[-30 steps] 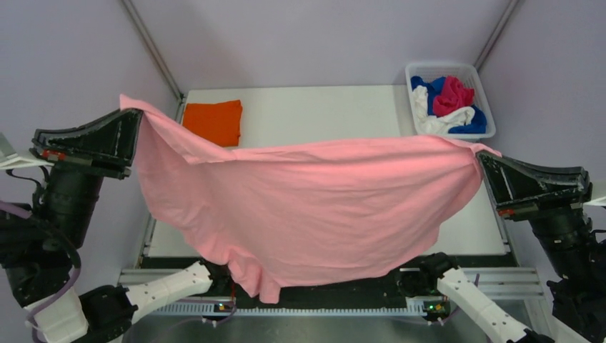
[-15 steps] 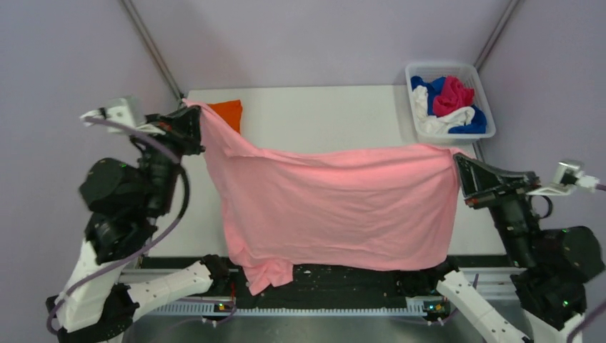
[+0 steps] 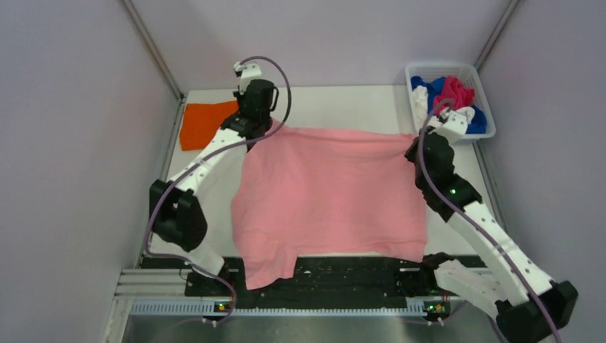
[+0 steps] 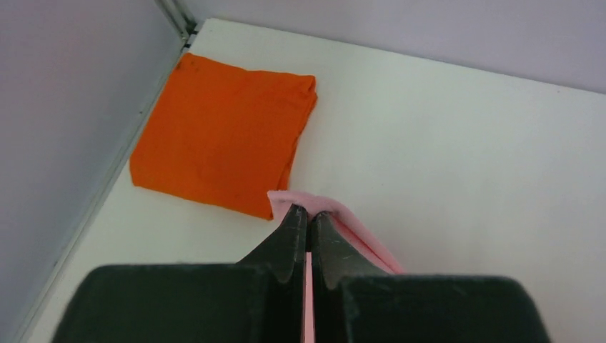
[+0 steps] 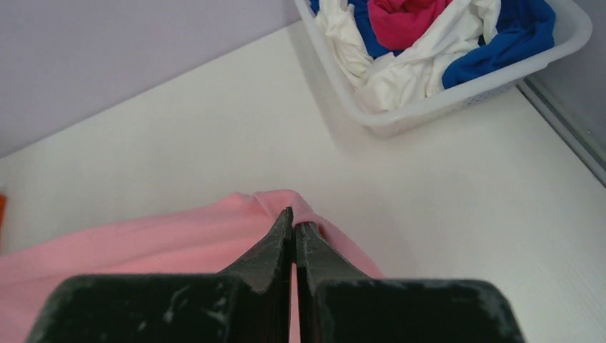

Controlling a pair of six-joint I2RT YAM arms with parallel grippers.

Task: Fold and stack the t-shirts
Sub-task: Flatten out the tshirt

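Note:
A large light pink t-shirt [image 3: 329,193] is held spread out over the table, its near edge hanging over the front. My left gripper [image 3: 266,121] is shut on its far left corner [image 4: 293,200], well above the table. My right gripper [image 3: 416,143] is shut on its far right corner [image 5: 286,204]. A folded bright orange t-shirt [image 3: 204,123] lies at the far left, just beyond the left gripper [image 4: 309,214], and shows in the left wrist view [image 4: 221,136]. Blue, white and magenta t-shirts [image 3: 450,100] lie crumpled in a white basket [image 3: 418,71].
The basket [image 5: 457,96] stands at the table's far right corner, just beyond the right gripper [image 5: 293,225]. Purple walls and metal posts enclose the table. A black rail with the arm bases runs along the near edge [image 3: 343,275].
Both arms have swung inward and down from high at the sides, carrying the pink t-shirt lower over the table. The grippers stayed shut on its corners.

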